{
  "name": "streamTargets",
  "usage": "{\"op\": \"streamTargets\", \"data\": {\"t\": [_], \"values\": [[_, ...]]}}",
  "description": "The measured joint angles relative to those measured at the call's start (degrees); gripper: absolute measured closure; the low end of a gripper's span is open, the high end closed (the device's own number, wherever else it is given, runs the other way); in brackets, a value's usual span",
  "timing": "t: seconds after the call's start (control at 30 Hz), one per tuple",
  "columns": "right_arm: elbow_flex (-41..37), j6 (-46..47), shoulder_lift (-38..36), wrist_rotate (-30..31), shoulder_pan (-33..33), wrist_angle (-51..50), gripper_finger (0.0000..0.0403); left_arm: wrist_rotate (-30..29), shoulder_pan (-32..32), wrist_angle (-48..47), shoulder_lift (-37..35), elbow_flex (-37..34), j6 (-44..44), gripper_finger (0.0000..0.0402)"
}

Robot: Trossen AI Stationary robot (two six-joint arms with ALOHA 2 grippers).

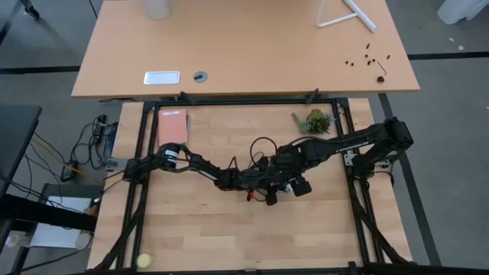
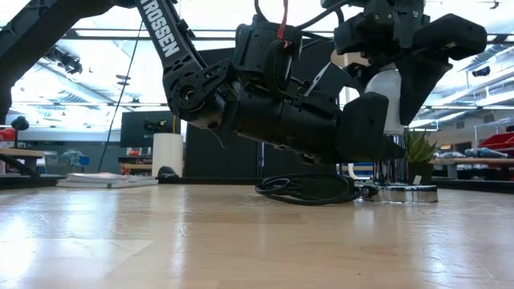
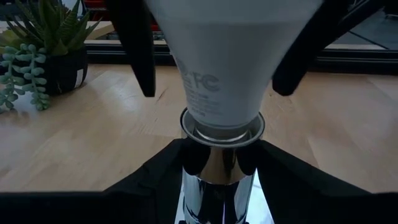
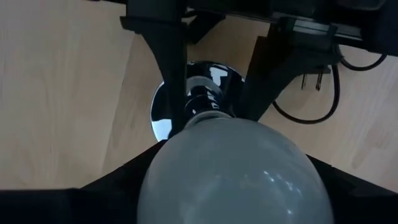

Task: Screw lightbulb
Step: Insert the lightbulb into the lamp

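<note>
Right pincer (image 4: 230, 186) grips lightbulb (image 4: 233, 168) seated in socket (image 3: 221, 168) (left pincer (image 3: 217, 180) clamps socket)

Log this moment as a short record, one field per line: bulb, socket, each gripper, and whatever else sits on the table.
bulb: lightbulb upright, its base in the mouth of the socket
socket: chrome socket standing on a round base, black cord trailing from it
left gripper: left gripper low on the table, fingers on either side of the socket stem
right gripper: right gripper above, closed on the lightbulb
also on table: potted succulent, pink pad
</note>
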Motion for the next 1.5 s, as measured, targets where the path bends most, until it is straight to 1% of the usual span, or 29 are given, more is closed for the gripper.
{"op": "streamTargets", "data": {"t": [0.3,0.57,0.8,1.03,1.17,1.33,1.4,1.5], "values": [[-0.17,7.12,0.21,0.19,1.02,0.63,0.0132,-0.04,0.0,0.08,0.0,0.02,-0.02,0.0208],[-0.17,18.92,0.21,0.35,1.05,0.53,0.0132,-0.31,-0.02,0.04,0.0,0.04,-0.04,0.0208],[-0.2,34.68,0.21,1.89,1.15,0.55,0.0132,-0.41,-0.02,0.04,0.0,0.04,-0.24,0.0208],[-0.7,54.13,0.14,4.28,1.93,0.69,0.0132,-0.52,0.0,0.0,0.0,0.04,-0.22,0.0208],[-1.45,61.57,-0.02,4.54,2.16,1.29,0.0132,-0.61,0.0,-0.02,-0.02,0.04,-0.17,0.0208],[-1.49,62.77,-0.05,4.41,2.16,1.25,0.0129,-0.66,-0.01,-0.07,-0.02,0.04,-0.15,0.0208],[-1.52,60.44,-0.1,3.92,2.12,1.36,0.0122,-0.7,-0.02,-0.07,-0.02,0.04,-0.12,0.0208],[-1.57,55.64,-0.1,3.39,2.1,2.41,0.0099,-0.74,-0.02,-0.13,-0.02,0.04,0.02,0.0208]]}}
